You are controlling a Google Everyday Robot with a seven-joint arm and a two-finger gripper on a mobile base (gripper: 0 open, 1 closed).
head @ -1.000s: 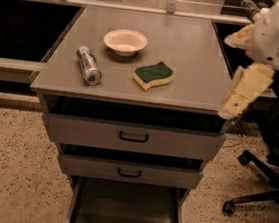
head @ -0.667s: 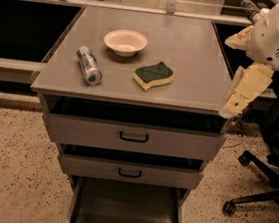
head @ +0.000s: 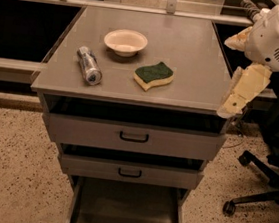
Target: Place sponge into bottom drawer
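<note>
Your gripper (head: 238, 92) hung beside the bench (head: 197, 49), fully open; you needed a square, top-down approach across the sponge (head: 154, 75).

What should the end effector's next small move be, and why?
Probably swing the end effector left over the cabinet top toward the sponge. It hangs off the top's right edge, apart from the sponge, which lies untouched near the bowl. The bottom drawer is already pulled out, so grasping likely comes first.
</note>
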